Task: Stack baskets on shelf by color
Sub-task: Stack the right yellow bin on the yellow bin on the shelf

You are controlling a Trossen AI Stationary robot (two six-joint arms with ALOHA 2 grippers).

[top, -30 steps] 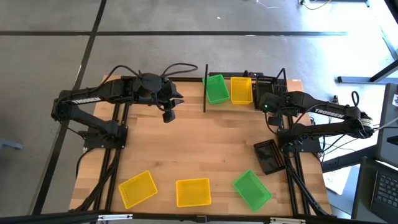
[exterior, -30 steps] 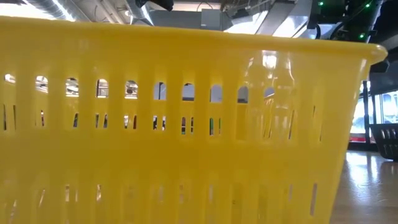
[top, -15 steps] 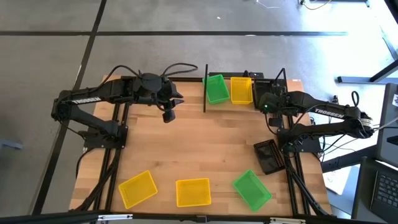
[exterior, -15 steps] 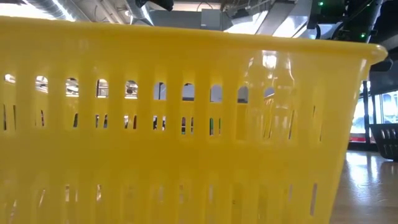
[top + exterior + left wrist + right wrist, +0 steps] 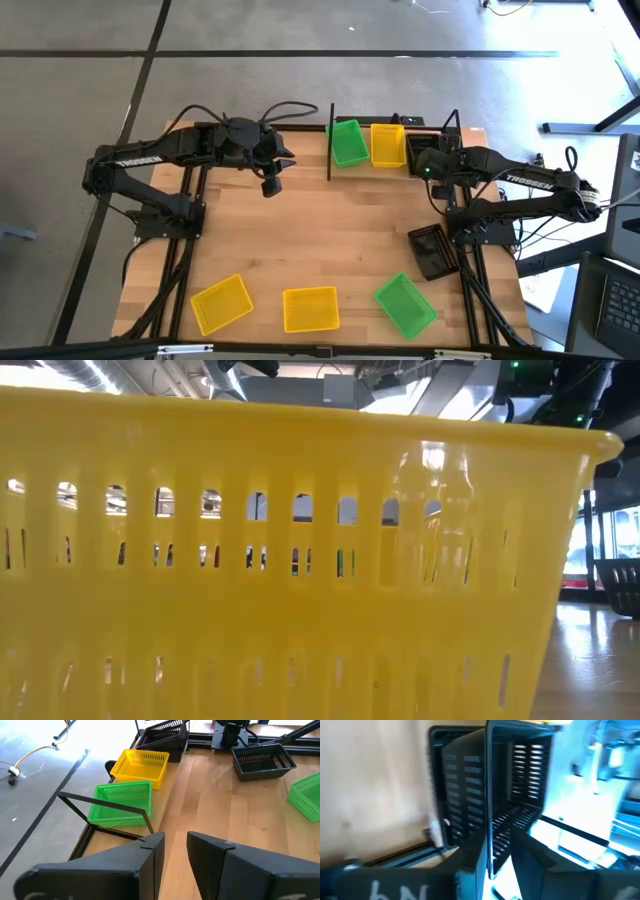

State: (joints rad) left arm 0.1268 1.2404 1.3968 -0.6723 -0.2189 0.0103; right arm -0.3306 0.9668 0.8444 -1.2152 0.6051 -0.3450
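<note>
On the shelf (image 5: 330, 150) at the table's far edge stand a green basket (image 5: 348, 142) and a yellow basket (image 5: 388, 144), each on its bottom. My right gripper (image 5: 428, 160) is next to the yellow one, just opened around the wall of a black basket (image 5: 485, 795) that shows tilted in the left wrist view (image 5: 165, 732). My left gripper (image 5: 270, 186) hangs open above the bare table, left of the shelf, touching nothing. A second black basket (image 5: 432, 250), a green one (image 5: 405, 305) and two yellow ones (image 5: 310, 309) (image 5: 221, 303) lie on the tabletop. My right gripper no longer pinches the side wall of the black basket (image 5: 490, 847), one finger inside the basket and one outside. The wall's rim runs back between the fingers. The basket is tilted; whether any part rests on the shelf I cannot tell.
One yellow basket (image 5: 300, 560) stands right at the low camera and fills that view. The shelf's black posts (image 5: 330, 140) and rail (image 5: 100, 805) rise near the green basket. Bare wood (image 5: 340, 230) lies in the table's middle. Cables and frame rails border both arms.
</note>
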